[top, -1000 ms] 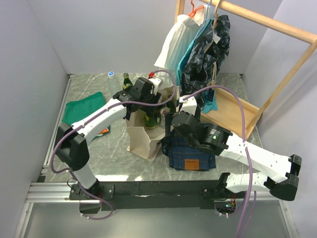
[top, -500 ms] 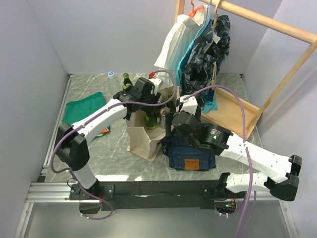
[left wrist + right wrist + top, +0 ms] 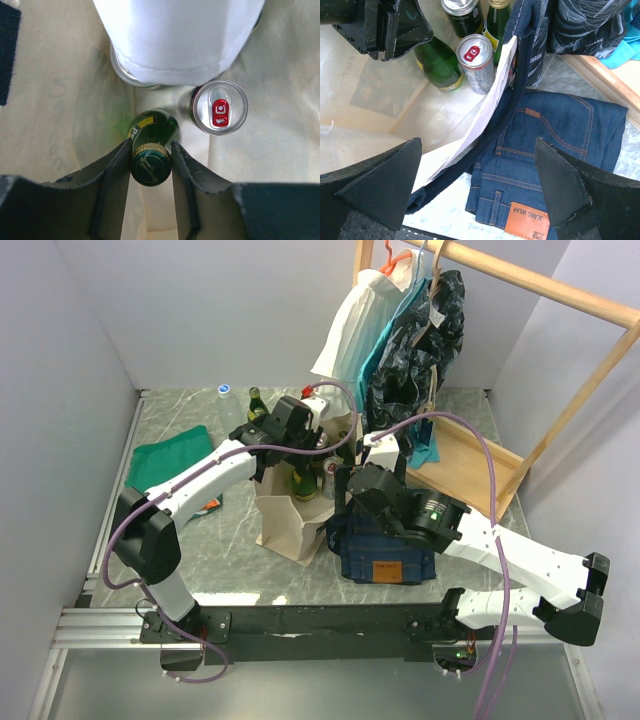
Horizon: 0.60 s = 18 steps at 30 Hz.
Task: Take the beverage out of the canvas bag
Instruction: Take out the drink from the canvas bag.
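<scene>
The cream canvas bag (image 3: 285, 525) stands upright mid-table with its mouth open. My left gripper (image 3: 297, 460) reaches down into it. In the left wrist view, the gripper (image 3: 151, 150) is closing on the capped neck of a green glass bottle (image 3: 150, 169), with both fingers touching the cap. A silver can with a red tab (image 3: 220, 107) stands beside the bottle. My right gripper (image 3: 345, 490) is open at the bag's right rim. In the right wrist view (image 3: 475, 195) its wide-apart jaws straddle the bag wall and navy handle (image 3: 515, 95). It holds nothing.
Folded blue jeans (image 3: 385, 550) lie right of the bag. A green cloth (image 3: 170, 453) lies at the left. Two bottles (image 3: 256, 400) stand behind the bag. A wooden rack (image 3: 520, 285) with hanging clothes (image 3: 400, 340) fills the back right. More drinks (image 3: 462, 15) stand in the bag.
Almost nothing. My right wrist has not moved. My left gripper stays in the bag on the bottle neck.
</scene>
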Motion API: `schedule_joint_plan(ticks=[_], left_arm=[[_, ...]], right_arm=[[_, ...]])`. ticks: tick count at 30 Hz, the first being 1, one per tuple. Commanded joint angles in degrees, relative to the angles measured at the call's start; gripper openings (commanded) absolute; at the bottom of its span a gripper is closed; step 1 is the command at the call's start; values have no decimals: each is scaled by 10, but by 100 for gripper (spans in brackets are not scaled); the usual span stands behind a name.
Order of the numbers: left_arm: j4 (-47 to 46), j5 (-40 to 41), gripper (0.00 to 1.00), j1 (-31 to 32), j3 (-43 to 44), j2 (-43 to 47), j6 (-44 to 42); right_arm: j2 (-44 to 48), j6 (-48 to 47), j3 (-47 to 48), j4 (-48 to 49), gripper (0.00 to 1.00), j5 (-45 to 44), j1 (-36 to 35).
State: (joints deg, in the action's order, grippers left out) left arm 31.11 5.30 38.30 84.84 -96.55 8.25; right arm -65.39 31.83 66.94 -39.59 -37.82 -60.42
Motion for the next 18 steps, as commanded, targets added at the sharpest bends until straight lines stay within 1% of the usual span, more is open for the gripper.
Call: schedule_joint_plan(ticks=[1, 4, 7, 10, 11, 13, 14, 16, 18], left_arm=[[-13, 1, 40, 4, 8, 0, 2], [-11, -3, 37, 4, 9, -2, 0], [-11, -8, 30, 5, 9, -2, 0], [-8, -6, 23, 5, 9, -4, -1], [-8, -5, 19, 5, 9, -5, -2], [-8, -5, 16, 5, 10, -4, -2], [-7, -6, 9, 6, 10, -5, -3], [-6, -5, 3, 6, 10, -4, -2], [-8, -6, 1, 7, 8, -3, -3]], right_arm=[[16, -3, -5, 16, 100, -4, 7], [15, -3, -4, 16, 100, -3, 7], [15, -2, -4, 16, 100, -1, 7], [14, -1, -4, 15, 100, -1, 7], [13, -1, -4, 15, 100, -1, 7], [14, -2, -5, 16, 100, -1, 7], [14, -2, -3, 16, 100, -1, 7], [15, -2, -3, 15, 100, -1, 7], [16, -3, -4, 15, 100, -1, 7]])
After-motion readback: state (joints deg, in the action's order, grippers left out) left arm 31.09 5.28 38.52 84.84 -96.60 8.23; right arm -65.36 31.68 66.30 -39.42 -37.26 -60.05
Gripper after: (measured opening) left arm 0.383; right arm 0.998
